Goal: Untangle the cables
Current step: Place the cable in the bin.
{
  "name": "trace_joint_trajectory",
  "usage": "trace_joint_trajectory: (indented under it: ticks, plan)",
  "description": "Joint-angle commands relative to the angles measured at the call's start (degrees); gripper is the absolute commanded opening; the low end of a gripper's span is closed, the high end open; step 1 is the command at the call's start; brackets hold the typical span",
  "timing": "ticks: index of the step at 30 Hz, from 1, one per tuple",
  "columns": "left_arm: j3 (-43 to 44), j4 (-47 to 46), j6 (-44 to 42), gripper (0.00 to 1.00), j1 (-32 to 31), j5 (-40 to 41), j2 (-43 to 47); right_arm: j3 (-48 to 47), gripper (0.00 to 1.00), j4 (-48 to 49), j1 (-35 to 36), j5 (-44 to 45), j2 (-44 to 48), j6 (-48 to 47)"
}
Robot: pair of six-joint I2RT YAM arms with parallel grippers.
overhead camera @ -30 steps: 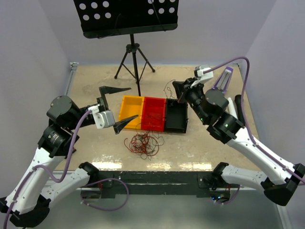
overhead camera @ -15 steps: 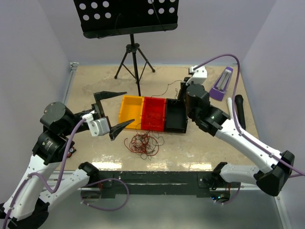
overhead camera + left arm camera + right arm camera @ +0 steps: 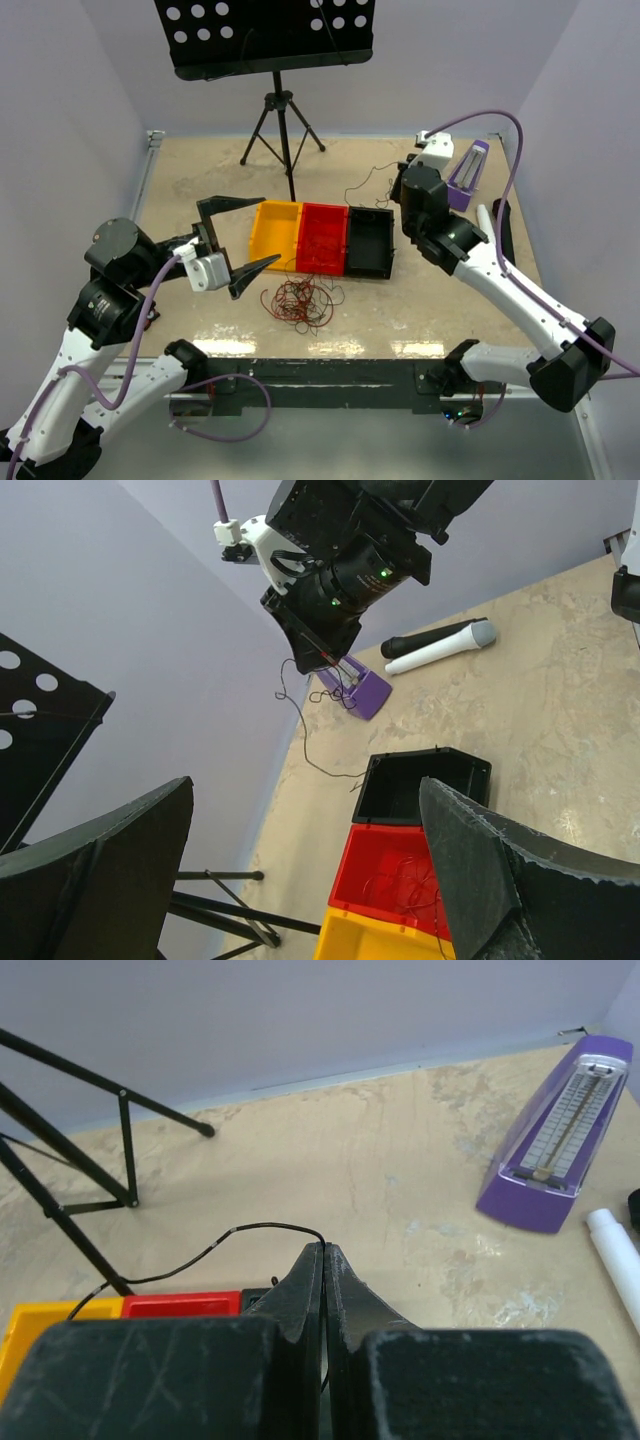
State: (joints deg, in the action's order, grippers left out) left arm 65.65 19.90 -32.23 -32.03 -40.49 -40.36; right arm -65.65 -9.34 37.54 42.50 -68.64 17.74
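Right gripper is drawn back from black bin toward purple metronome. Nearest, cable clump is seen on table, overhead only. Left gripper is spread wide, empty, just behind. Farther, right jaws are pinched on one black wire, confirmed by wrist view.

You're looking at a stone-patterned tabletop, glossy toward 6 o'clock; smooth plastic bins at centre; a matt black perforated music stand at 12 o'clock.
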Motion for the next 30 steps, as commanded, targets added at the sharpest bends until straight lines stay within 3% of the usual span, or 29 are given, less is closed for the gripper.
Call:
trace_joint_trajectory:
  ticks: [1, 7, 24, 30]
  plan:
    - [-0.43, -0.3, -0.56, 1.0, -0.22, -0.73, 0.37, 1.48, 0.0, 0.73, -1.94, -0.75, 0.96, 1.77]
    - [-0.43, -0.74, -0.56, 1.0, -0.22, -1.08, -0.16, 5.61, 0.0, 1.61, -2.3, -4.18, 0.18, 3.35]
    - [-1.13, -1.53, -0.64, 1.0, -0.14, -2.14, -0.33, 11.15, 0.0, -0.33, -4.23, -2.86, 1.58, 8.28]
    - [-1.22, -2.23, -0.03, 1.0, -0.22, -2.58, -0.51, 8.7, 0.0, -1.11, -4.23, -3.39, -5.08, 10.64]
